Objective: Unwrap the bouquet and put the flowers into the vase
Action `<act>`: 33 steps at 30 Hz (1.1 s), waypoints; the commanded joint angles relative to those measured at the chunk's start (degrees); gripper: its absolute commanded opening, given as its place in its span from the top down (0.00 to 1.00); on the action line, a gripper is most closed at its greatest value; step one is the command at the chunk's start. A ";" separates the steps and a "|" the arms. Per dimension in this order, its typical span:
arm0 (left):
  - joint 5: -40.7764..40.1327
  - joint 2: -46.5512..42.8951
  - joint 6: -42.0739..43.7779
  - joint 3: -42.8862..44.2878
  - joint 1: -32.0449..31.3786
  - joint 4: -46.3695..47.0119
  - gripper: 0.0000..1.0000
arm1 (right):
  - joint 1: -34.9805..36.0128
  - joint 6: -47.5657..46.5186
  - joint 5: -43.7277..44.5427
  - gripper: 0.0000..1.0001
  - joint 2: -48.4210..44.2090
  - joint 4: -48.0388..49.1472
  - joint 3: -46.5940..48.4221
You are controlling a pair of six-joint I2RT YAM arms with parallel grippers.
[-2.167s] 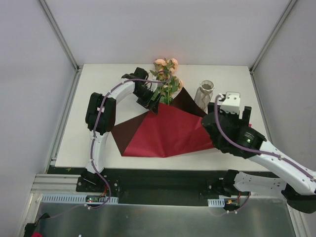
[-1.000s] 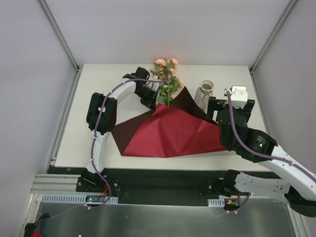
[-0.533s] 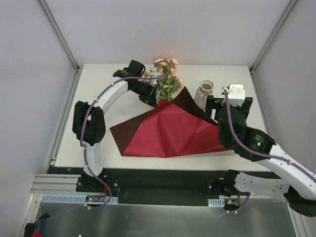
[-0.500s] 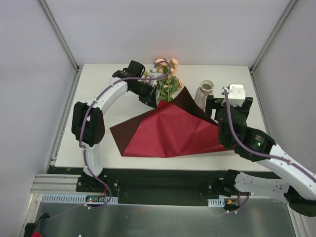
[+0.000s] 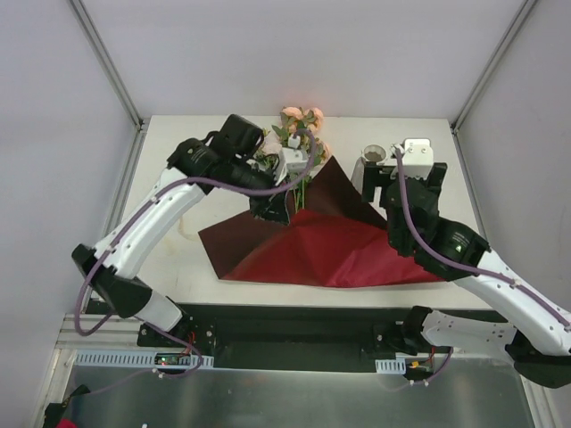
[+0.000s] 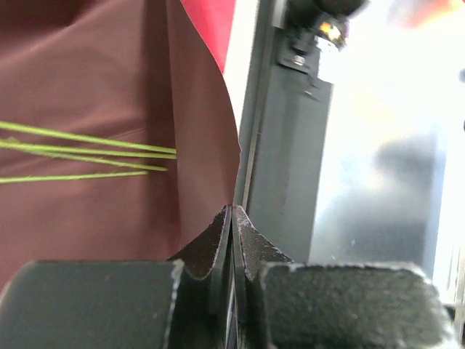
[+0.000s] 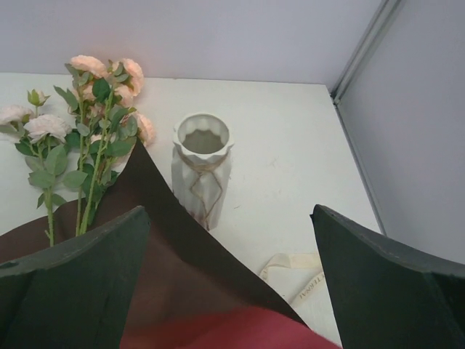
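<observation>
Progress: unwrapping is largely done. The paper (image 5: 312,245) lies spread across the middle of the table (image 5: 178,143), red side up at the near edge, with a dark flap raised at its far side. A cream ribbon (image 7: 298,280) lies loose on the table near the vase, to its right, so the tie is off.

Flowers (image 5: 299,134): not yet moved. The blooms lie at the far edge of the table, just left of the vase. The stems (image 6: 87,153) rest on the dark side of the paper.

Vase (image 7: 203,163): upright at far right. Its mouth shows nothing inside.

Left gripper (image 6: 231,218): closed, pinching an edge of the paper at the raised fold, near the stem ends. It holds no flower.

Right gripper (image 7: 227,214): fingers wide apart, holding nothing, hovering on the near side of the vase and facing it.

Remaining, by judgement: draw the paper clear of the stems, take up the flowers, and seat the stems in the vase.

Obstructions:
- The raised flap stands between the flowers and the vase and touches, or nearly touches, the vase's left side; pulling it could tip the vase.
- The ribbon lies close to where the right arm works.
</observation>
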 commanded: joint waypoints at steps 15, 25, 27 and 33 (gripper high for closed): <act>-1.79 -18.84 20.16 -1.96 -19.71 -24.81 0.99 | -4.24 16.74 -32.88 0.08 9.52 -9.24 -0.51; -21.66 -21.82 11.21 -0.79 -18.92 -8.40 0.88 | 13.42 16.58 -47.31 0.10 8.55 -7.48 -10.72; -24.56 -21.21 9.27 -1.59 -18.40 -6.45 0.65 | 14.30 14.30 -54.67 0.11 8.64 -8.45 -11.07; -25.89 -18.40 5.75 -7.29 -11.54 -3.99 0.15 | 11.43 13.50 -40.66 0.02 9.43 -14.25 -8.09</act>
